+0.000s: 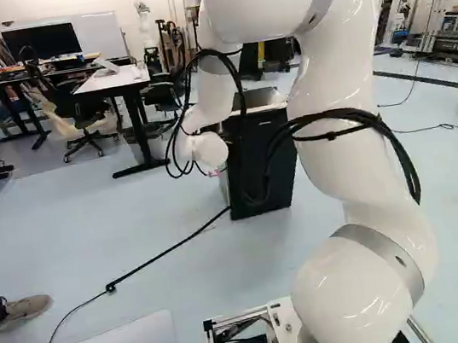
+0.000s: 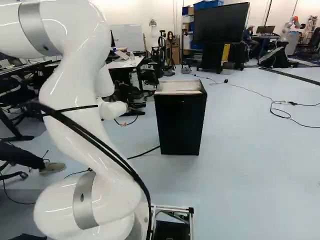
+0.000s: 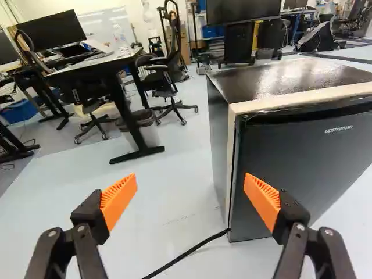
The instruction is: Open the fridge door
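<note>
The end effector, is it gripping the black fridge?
No, the wrist view shows the end effector with its orange pads wide apart, and no part of the fridge clamped between them.

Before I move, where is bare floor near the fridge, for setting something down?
In the right base view, a wide bare patch of floor lies right of the fridge. Another lies between the fridge and the desk's foot. It is crowded around the desk, with chairs; a black cable runs to the fridge's base.
</note>
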`<state>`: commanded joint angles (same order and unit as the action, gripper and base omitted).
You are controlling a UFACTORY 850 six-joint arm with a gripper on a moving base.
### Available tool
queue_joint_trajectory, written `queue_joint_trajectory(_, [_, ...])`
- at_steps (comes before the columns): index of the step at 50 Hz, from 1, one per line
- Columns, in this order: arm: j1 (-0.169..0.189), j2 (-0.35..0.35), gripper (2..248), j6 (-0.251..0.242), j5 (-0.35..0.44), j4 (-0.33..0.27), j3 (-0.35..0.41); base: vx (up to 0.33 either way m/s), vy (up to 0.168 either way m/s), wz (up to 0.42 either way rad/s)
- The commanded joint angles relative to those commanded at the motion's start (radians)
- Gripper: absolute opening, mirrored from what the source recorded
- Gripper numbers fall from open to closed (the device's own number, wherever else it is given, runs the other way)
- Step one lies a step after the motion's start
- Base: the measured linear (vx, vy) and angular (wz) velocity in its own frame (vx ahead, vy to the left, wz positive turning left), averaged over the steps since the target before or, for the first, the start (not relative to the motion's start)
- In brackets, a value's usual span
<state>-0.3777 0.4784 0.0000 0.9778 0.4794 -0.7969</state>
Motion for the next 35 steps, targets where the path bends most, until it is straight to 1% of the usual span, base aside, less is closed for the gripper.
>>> queue_joint_trajectory(21, [-0.026,0.125,247,0.0,0.061,0.094,-0.112,0.0,0.0,0.0])
queue_joint_trajectory(35, [-0.029,0.209,247,0.0,0.109,0.161,-0.192,0.0,0.0,0.0])
